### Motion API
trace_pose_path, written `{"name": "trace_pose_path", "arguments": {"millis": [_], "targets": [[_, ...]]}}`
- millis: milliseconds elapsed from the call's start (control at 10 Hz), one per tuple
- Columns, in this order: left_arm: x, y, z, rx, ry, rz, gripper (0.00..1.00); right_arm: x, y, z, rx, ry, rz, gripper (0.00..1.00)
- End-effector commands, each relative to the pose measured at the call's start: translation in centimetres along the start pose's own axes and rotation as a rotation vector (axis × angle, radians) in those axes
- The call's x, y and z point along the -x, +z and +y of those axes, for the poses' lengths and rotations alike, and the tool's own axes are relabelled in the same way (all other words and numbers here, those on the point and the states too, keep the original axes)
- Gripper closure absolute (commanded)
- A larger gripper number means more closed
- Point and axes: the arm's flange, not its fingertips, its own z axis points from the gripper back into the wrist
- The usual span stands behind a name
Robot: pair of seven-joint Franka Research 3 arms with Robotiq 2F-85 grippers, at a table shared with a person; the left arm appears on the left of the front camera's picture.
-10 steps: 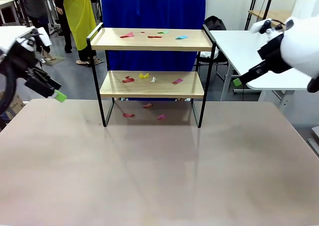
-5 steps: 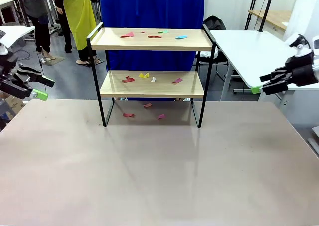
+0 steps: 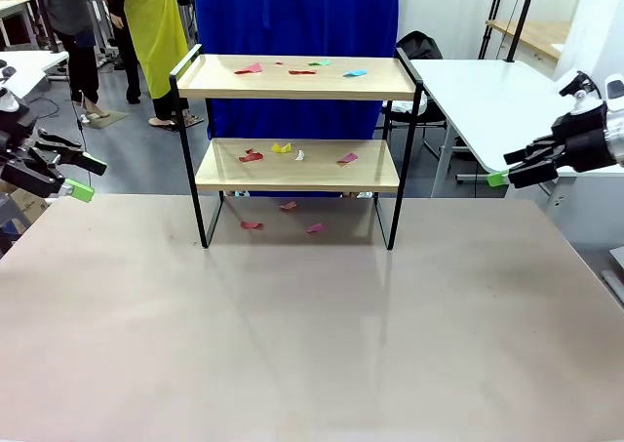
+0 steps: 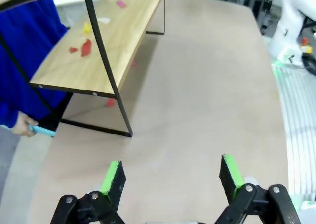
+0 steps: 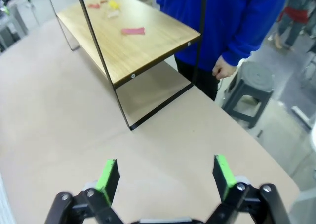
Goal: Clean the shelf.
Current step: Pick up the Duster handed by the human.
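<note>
Two robot arms flank the shelf (image 3: 292, 91), which stands on its four legs on the tan table (image 3: 312, 364) with a person in a blue garment (image 3: 292, 22) directly behind it. The left gripper (image 3: 86, 177) hangs well apart from the shelf on its left, jaws spread wide and holding nothing. The right gripper (image 3: 507, 169) mirrors it well off to the shelf's right, equally wide and empty.

Coloured paper scraps (image 3: 315, 228) lie across the shelf's top board (image 3: 250, 68), its lower board (image 3: 281, 148) and the tabletop beneath the shelf, so the cleaning has yet to begin.

The trouble ahead likely lies in the shelf's thin black frame (image 5: 98, 56). A wide-open gripper reaching onto the lower board could clip an upright or the top board above it. The rack looks light enough to slide or tip if it is struck.

The scraps look flat and flimsy. A pad dragging across the wood may flick them off the back edge instead of gathering them, and those beneath the shelf could easily be missed.

The person's hand (image 5: 223, 67) hangs just behind the shelf's corner. A sweep pushed through to the back of the shelf risks meeting it.
</note>
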Motion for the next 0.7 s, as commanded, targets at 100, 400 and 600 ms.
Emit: {"name": "trace_pose_path", "arguments": {"millis": [100, 400, 600], "targets": [[0.7, 0.1, 2.9, -0.008, 0.006, -0.058, 0.00, -0.9, -0.9, -2.8, -0.022, -0.019, -0.014, 0.00], [3.6, 1.0, 8.5, -0.011, -0.061, -0.219, 0.00, 0.0, -1.7, -9.3, -0.139, -0.006, -0.146, 0.00], [5.8, 1.4, 10.7, -0.001, -0.155, -0.328, 0.00, 2.2, -1.9, -12.1, -0.190, 0.028, -0.257, 0.00]]}}
